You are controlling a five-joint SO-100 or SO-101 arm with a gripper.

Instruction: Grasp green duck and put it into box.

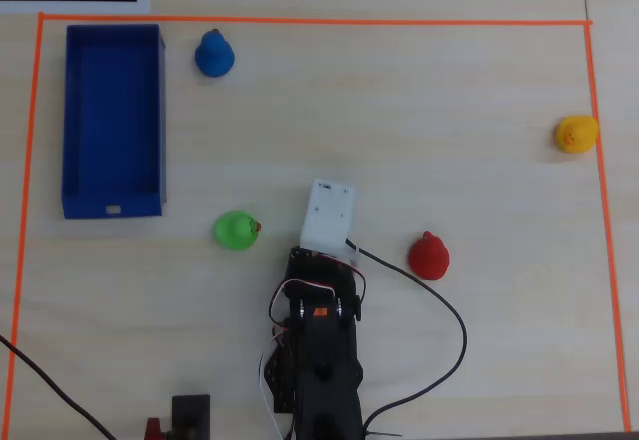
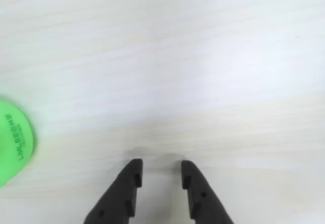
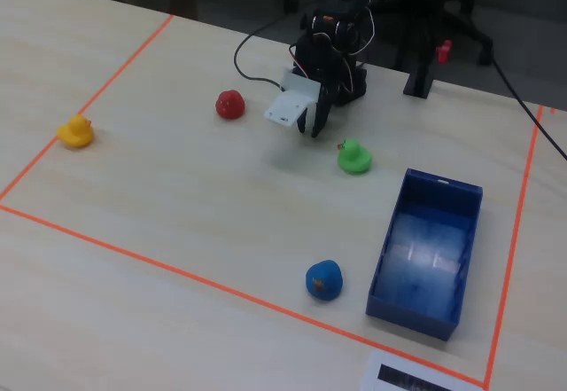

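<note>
The green duck (image 1: 236, 230) sits on the pale wooden table, a little below and right of the blue box (image 1: 113, 121) in the overhead view. In the fixed view the duck (image 3: 354, 157) stands between the arm and the box (image 3: 425, 258). My gripper (image 2: 160, 165) is open and empty, with its black fingers apart over bare table. The duck (image 2: 10, 142) shows only as a green blob at the left edge of the wrist view, well left of the fingers. In the overhead view the white wrist housing (image 1: 327, 216) hides the fingers. In the fixed view the gripper (image 3: 312, 125) hangs just left of the duck.
A red duck (image 1: 428, 256) sits right of the arm, a blue duck (image 1: 214, 53) right of the box's far end, and a yellow duck (image 1: 575, 133) at the right tape line. Orange tape (image 1: 300, 21) frames the work area. A black cable (image 1: 439, 310) loops right of the arm base.
</note>
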